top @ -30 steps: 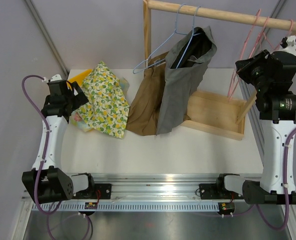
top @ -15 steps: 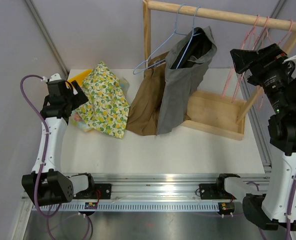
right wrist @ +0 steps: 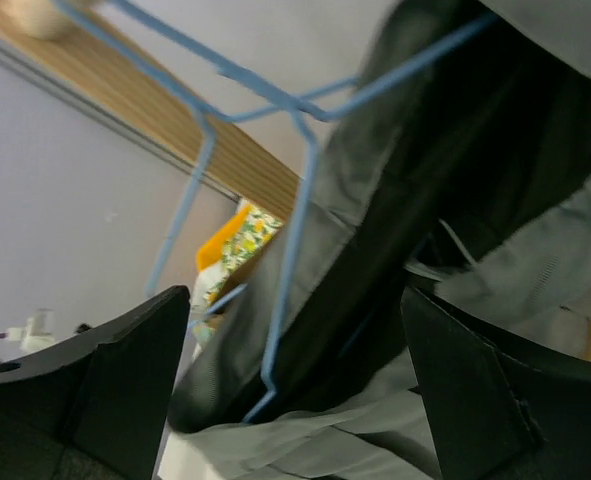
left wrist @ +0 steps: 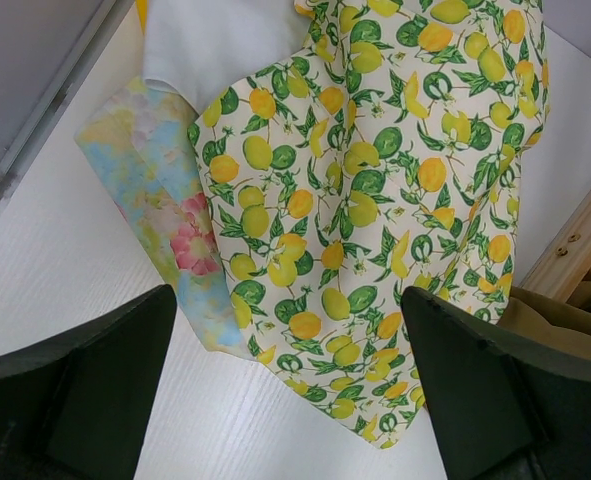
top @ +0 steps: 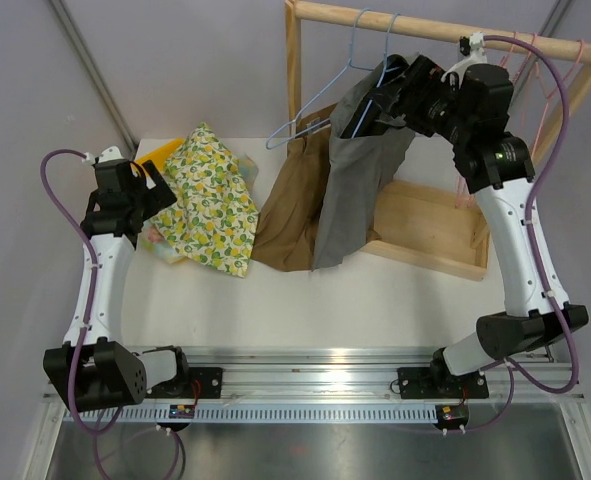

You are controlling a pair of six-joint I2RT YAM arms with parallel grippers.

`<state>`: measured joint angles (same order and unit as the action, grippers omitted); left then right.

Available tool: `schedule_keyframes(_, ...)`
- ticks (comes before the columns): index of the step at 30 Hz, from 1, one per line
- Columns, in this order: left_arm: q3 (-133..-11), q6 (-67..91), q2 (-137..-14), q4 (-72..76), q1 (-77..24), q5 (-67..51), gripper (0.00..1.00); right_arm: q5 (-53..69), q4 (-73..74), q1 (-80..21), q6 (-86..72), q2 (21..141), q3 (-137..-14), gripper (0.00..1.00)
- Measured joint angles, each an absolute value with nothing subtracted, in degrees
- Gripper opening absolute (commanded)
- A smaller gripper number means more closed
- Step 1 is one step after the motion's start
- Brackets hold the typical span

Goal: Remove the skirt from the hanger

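Note:
A grey skirt hangs on a blue wire hanger from the wooden rail, its hem reaching the table. My right gripper is up at the skirt's waistband, open. In the right wrist view the blue hanger and the skirt's dark inside lie between the spread fingers of that gripper, which grip nothing. My left gripper hovers open at the table's left over a lemon-print cloth, nothing between its fingers.
A brown garment hangs on a second blue hanger beside the grey skirt. Pink hangers hang at the rail's right end. The rack's wooden base lies on the table. A pastel floral cloth sits under the lemon-print one.
My right arm swung left from the pink hangers at the rail's right end to the grey skirt's waistband, and its jaws opened. The left arm has not moved.

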<state>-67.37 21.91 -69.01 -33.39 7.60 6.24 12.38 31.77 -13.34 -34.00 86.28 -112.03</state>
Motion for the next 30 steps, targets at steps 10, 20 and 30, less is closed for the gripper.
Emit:
schedule_keyframes(10, -67.4, 21.9, -69.1, -33.3, 7.6, 6.2, 0.99, 7.6, 28.5, -16.4, -33.4, 87.4, -106.7, 0.91)
schedule_keyframes(20, -67.4, 21.9, -69.1, -33.3, 7.6, 6.2, 0.99, 4.0, 24.4, -19.2, -33.1, 93.2, -106.8, 0.34)
schedule_keyframes(30, -67.4, 21.9, -69.1, -33.3, 7.6, 6.2, 0.99, 1.1, 25.5, -19.5, -32.7, 95.4, -109.8, 0.0)
